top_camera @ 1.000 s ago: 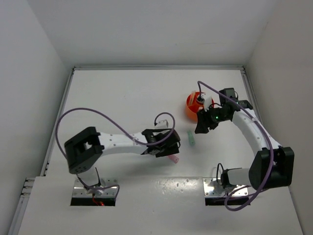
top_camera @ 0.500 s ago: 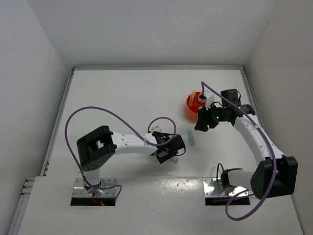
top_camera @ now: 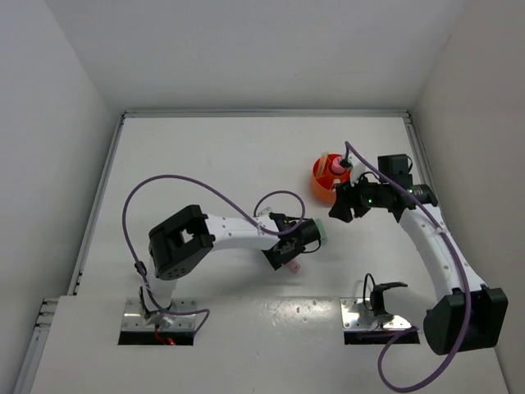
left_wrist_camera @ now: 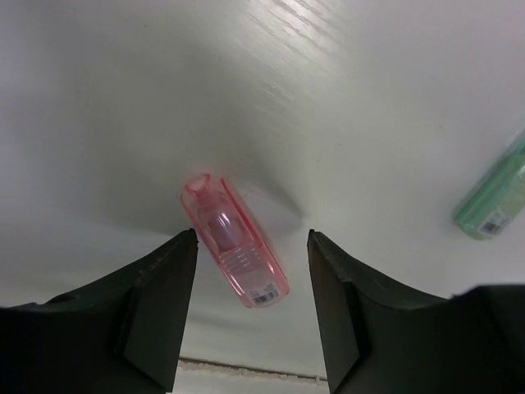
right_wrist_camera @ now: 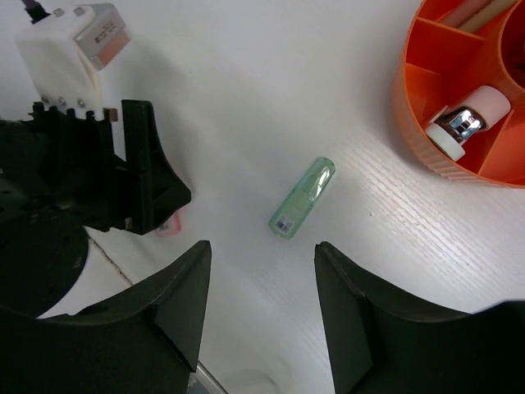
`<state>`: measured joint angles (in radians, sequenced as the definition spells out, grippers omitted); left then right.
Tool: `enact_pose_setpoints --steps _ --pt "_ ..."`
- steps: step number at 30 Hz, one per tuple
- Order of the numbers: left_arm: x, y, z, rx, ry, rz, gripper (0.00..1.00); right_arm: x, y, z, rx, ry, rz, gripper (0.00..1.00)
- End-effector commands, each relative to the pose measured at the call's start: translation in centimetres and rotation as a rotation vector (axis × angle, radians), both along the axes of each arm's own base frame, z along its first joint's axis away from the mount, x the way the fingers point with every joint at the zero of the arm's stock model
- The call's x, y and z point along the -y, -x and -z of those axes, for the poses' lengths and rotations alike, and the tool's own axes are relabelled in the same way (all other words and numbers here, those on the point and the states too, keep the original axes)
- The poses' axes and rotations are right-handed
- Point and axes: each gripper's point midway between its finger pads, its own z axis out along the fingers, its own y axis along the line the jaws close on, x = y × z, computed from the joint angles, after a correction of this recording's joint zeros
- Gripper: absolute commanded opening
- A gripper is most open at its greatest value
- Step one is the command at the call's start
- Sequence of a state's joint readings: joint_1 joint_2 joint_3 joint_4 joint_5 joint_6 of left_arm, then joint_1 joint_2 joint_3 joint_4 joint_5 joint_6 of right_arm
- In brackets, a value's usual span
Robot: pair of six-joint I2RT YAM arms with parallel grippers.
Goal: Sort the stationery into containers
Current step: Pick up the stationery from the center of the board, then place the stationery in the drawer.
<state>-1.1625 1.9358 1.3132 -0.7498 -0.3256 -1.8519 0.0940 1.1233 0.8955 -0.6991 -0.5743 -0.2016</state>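
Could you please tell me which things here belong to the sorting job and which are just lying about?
Part of the job:
- pink stick
- mint-green stick
- orange divided bowl
- white-and-silver piece, already in the bowl

Not part of it:
- purple cables
- metal base plates

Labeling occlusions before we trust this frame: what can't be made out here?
- Top external: left gripper covers most of the pink tube; only a sliver shows.
- Left wrist: green tube cut off by the right edge.
- Right wrist: orange bowl cut by top and right edges.
- Top external: bowl contents too small to identify; right gripper overlaps its rim.
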Motion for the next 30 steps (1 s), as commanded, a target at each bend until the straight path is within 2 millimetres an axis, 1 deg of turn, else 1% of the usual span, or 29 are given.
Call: enact_pose_setpoints --steps 1,2,3,4,5,6,7,9,10,12,13,14,15,16,17,18,19,20,21,22,23,24,25,26,27,28,29,30 --pt "-1.1 -0.1 0.4 -0.064 -0.056 -0.036 0.62 0.0 -0.2 -1.1 0.059 -0.010 0.009 0.54" --pt "-1.1 0.3 0.8 -0.084 -0.062 -0.019 0.62 0.0 -0.1 -1.5 0.072 -0.011 0.009 0.54" --pt "-1.1 0.1 0.9 -0.098 -0.064 -0.027 0.62 0.3 -0.2 -1.7 0.084 -0.012 0.018 0.54" --pt "-1.8 0.2 1.7 -0.126 -0.093 -0.021 0.62 0.3 -0.2 -1.8 0.084 -0.012 0.018 0.54" --pt "-1.9 0.5 1.8 -0.144 -0.102 -0.020 0.62 0.4 -0.1 -2.0 0.093 -0.011 0.030 0.54" --pt "-1.7 0.6 1.5 -0.152 -0.102 -0.007 0.61 0.4 -0.1 -2.0 0.093 -0.011 0.030 0.54" --pt "-2.3 1.1 2.1 -0.177 -0.131 -0.007 0.61 0.4 -0.1 -2.2 0.102 -0.011 0.030 0.54" --pt "-2.6 1.2 2.1 -0.182 -0.142 -0.008 0.58 0.4 0.0 -2.5 0.113 -0.012 0.030 0.54" --pt "-2.4 1.6 2.1 -0.182 -0.143 0.003 0.50 0.5 -0.2 -2.8 0.132 -0.007 0.035 0.54" --pt "-2.3 1.5 1.7 -0.177 -0.133 0.003 0.40 0.5 0.0 -2.7 0.132 -0.007 0.036 0.54" --pt "-2.3 1.5 1.7 -0.177 -0.133 0.003 0.31 0.5 0.0 -2.7 0.132 -0.007 0.036 0.54" --pt "-2.2 1.5 1.3 -0.172 -0.125 0.014 0.27 0.5 0.1 -2.9 0.143 -0.008 0.036 0.54" --pt "-2.2 1.7 1.3 -0.163 -0.133 0.031 0.25 0.5 0.1 -2.9 0.143 -0.008 0.036 0.54" --pt "-2.2 1.7 1.3 -0.163 -0.135 0.040 0.19 0.7 0.0 -3.1 0.156 0.001 0.045 0.54" --pt "-1.7 1.5 0.5 -0.151 -0.120 0.072 0.16 0.9 -0.2 -3.2 0.169 0.006 0.051 0.54" --pt "-1.7 1.1 0.1 -0.134 -0.133 0.087 0.13 1.3 -0.4 -3.1 0.175 0.023 0.082 0.55" --pt "-0.7 0.4 -1.1 -0.086 -0.123 0.112 0.10 1.7 -0.5 -3.2 0.205 0.039 0.100 0.60" --pt "-0.4 -0.1 -2.3 -0.053 -0.120 0.140 0.01 2.2 -1.3 -4.0 0.252 0.050 0.135 0.79" --pt "-0.1 -0.3 -3.6 -0.019 -0.133 0.201 0.00 3.6 -2.0 -4.0 0.279 0.095 0.225 0.87" --pt "0.8 -1.8 -5.6 0.052 -0.125 0.214 0.00 4.4 -2.2 -4.7 0.333 0.110 0.275 0.94" --pt "1.1 -2.5 -7.4 0.098 -0.119 0.235 0.00 5.1 -3.1 -5.9 0.408 0.124 0.316 0.94" --pt "1.2 -3.2 -8.8 0.148 -0.139 0.304 0.00 6.6 -3.5 -6.5 0.439 0.153 0.408 0.92" --pt "1.8 -4.7 -11.4 0.255 -0.146 0.316 0.00 7.2 -3.7 -6.9 0.466 0.161 0.448 0.73" --pt "1.8 -5.6 -12.9 0.312 -0.164 0.335 0.00 8.7 -4.1 -8.9 0.546 0.174 0.543 0.11" --pt "2.4 -6.3 -15.3 0.403 -0.175 0.413 0.00 9.4 -4.2 -9.3 0.564 0.166 0.607 0.00" --pt "2.1 -8.0 -17.7 0.512 -0.209 0.392 0.00 11.0 -4.2 -9.9 0.595 0.193 0.703 0.00" --pt "2.9 -8.7 -20.6 0.619 -0.203 0.440 0.00 11.8 -4.2 -11.3 0.657 0.167 0.774 0.00" --pt "3.4 -9.6 -21.4 0.678 -0.216 0.450 0.00 12.6 -4.1 -12.5 0.700 0.169 0.822 0.00"
